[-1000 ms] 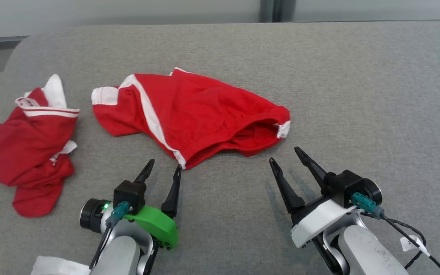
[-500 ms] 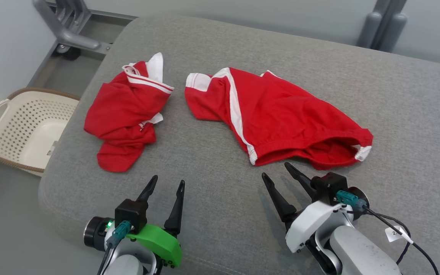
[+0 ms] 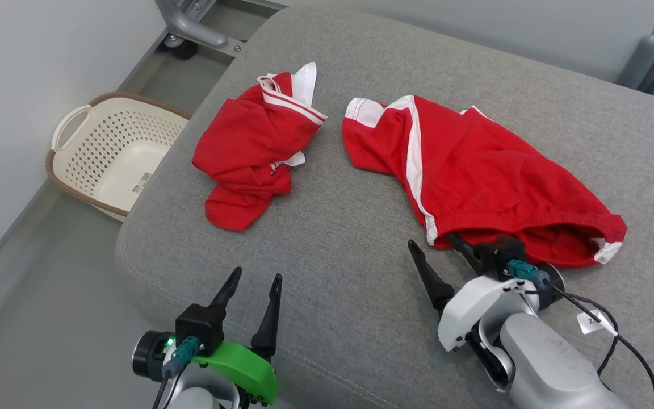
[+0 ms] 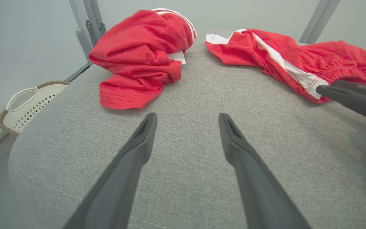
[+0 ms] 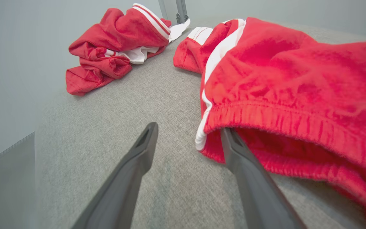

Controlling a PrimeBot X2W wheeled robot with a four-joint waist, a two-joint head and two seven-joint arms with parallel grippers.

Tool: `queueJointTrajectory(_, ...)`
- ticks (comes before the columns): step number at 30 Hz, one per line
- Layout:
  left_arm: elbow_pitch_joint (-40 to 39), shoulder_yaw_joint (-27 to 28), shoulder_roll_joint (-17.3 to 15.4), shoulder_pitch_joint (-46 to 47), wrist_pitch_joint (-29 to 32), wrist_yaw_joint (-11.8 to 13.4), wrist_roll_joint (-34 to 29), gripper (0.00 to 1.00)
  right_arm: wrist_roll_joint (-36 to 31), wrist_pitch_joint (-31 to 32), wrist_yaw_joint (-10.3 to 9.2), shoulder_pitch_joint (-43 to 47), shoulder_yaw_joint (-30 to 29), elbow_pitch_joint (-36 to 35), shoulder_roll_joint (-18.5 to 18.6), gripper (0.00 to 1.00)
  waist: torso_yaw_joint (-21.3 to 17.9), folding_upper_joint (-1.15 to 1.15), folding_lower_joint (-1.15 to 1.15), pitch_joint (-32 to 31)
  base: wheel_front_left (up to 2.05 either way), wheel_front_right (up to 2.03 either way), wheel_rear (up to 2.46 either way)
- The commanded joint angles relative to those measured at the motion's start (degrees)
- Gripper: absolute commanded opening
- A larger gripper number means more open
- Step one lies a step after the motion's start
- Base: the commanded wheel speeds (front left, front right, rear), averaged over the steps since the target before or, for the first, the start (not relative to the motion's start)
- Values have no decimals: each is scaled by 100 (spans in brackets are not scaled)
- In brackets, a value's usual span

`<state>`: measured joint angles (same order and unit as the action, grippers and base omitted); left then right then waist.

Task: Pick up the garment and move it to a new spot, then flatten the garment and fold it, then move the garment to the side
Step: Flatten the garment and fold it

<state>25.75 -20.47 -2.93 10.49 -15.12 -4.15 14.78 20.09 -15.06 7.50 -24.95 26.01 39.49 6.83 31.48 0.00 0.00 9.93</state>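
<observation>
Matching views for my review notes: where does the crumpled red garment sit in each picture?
Head view: crumpled red garment, upper centre-left.
Left wrist view: garment upper left, beyond the fingers.
Right wrist view: garment upper left.
Shared landmark: spread-out red shorts beside it.

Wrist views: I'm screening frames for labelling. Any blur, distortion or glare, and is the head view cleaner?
Left wrist view: the cushion edge bows from the wide lens, and the lower corners are hazy. Right wrist view: the shorts close to the lens look soft, and the left side is fogged. Head view: sharp, with even light, only soft shadows and no glare.
</observation>
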Motion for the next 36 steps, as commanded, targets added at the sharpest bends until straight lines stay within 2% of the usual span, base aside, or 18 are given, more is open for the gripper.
queueJointTrajectory(1,-45,23,2,-89,-6,34,33,100,-102,-17,-1,-94,-60,100,10,100,47,0,0,84,0,0,0)
queueJointTrajectory(6,-84,29,2,-140,-6,65,39,100,-216,-17,-2,-275,-250,351,-61,100,59,0,0,130,0,0,0)
queueJointTrajectory(7,-86,25,2,-140,-6,67,26,100,-251,-17,-1,-297,-291,382,-78,46,57,0,0,117,0,0,0)
queueJointTrajectory(8,-76,18,2,-140,-6,67,10,100,-273,-17,-1,-302,-322,386,-104,9,53,0,0,96,0,0,0)
queueJointTrajectory(9,-58,10,2,-135,-6,58,-13,100,-264,-17,-2,-280,-346,376,-128,0,46,0,0,68,0,0,0)
queueJointTrajectory(14,5,-14,2,-104,-6,-31,-69,100,-78,-17,-2,-59,-532,224,-119,0,-27,0,0,-104,0,0,0)
queueJointTrajectory(17,28,69,1,-148,-6,-60,-101,100,141,-17,-2,39,-620,-21,-75,0,-295,0,0,-215,0,0,0)
queueJointTrajectory(21,79,138,0,-216,-6,-101,-150,100,631,-17,-2,177,-753,-399,220,0,-733,0,0,-371,0,0,0)
queueJointTrajectory(25,153,178,-2,-263,-6,-145,-196,100,1216,-3,-2,293,-620,-515,649,0,-1181,0,0,-538,0,0,0)
queueJointTrajectory(29,189,146,-3,-263,-6,-181,-168,100,1867,279,-2,394,-341,-625,1189,0,-1550,0,0,-643,0,0,0)
queueJointTrajectory(36,232,82,-5,-195,-6,-206,-94,100,2812,636,-2,642,278,-1104,2047,0,-1966,0,0,-721,0,0,0)
